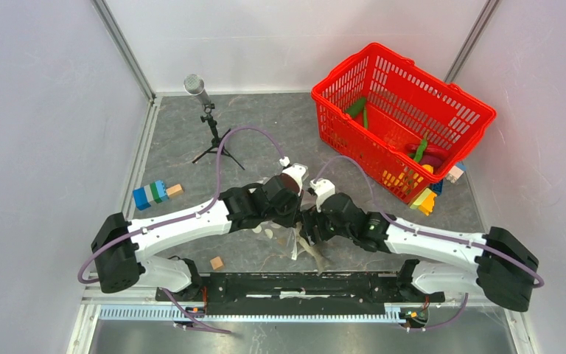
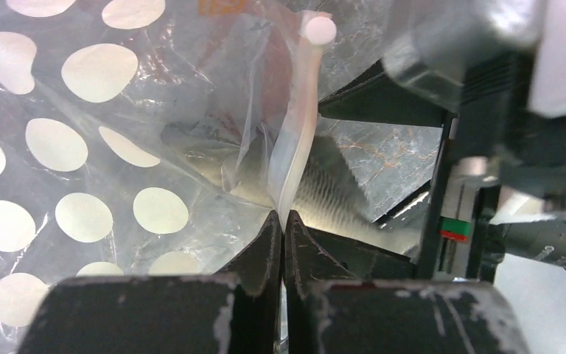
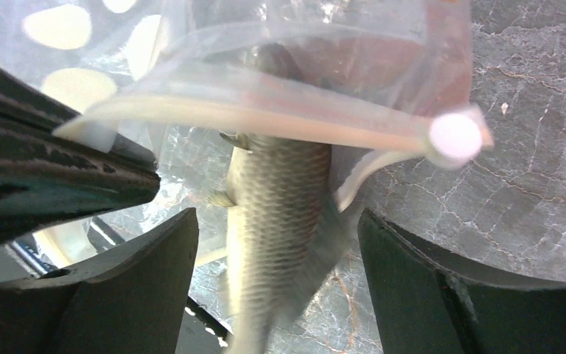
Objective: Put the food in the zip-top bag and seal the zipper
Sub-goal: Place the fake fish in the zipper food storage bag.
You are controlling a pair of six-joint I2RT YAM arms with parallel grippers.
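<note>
Zip-top bag [image 2: 81,147]: its zipper [image 2: 298,133] is pinched in the fully closed left pincer [image 2: 283,228]. Below the zipper, the grey fish [image 3: 273,199] lies ungripped between the wide-open right pincer [image 3: 276,221].

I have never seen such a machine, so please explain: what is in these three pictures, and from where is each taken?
These are two robot arms bolted to a table. The overhead picture shows the left arm and right arm meeting above it, with a red basket, a microphone, toy blocks and a wooden cube. The other two pictures come from wrist cameras. The left end effector is shut on the white zipper of a dotted clear bag. The right end effector is open, a grey toy fish between its fingers, seemingly partly inside the bag.
</note>
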